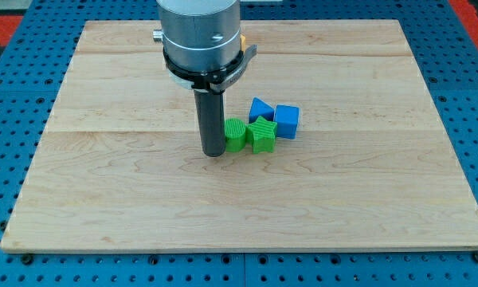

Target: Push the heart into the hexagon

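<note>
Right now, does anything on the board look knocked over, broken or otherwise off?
Nothing stands out. Four blocks sit clustered mid-board: two green in front, two blue behind. My tip rests against the leftmost green block.

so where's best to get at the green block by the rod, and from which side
No grip possible, only a push. Meet the left green block on its open left face at mid-width, coming from the view's left, where my tip sits. Its right side abuts the second green block, which would likely move along.
</note>
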Motion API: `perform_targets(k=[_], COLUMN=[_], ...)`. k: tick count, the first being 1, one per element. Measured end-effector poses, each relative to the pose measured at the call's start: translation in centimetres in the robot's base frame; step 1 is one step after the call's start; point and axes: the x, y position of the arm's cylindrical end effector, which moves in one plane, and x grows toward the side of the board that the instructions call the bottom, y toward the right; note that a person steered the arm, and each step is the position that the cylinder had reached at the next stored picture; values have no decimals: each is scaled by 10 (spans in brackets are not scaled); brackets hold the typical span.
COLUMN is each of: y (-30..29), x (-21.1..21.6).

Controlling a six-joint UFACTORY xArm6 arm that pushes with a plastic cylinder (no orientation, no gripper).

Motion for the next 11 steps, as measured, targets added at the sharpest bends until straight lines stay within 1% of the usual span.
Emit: perform_targets(k=[1,2,5,6,7,8,9,10,11], y=[1,3,0,-66,-120,-125,-79,-44,-36], x=[0,19,19,-65,-182,-261,-271,-277,-288])
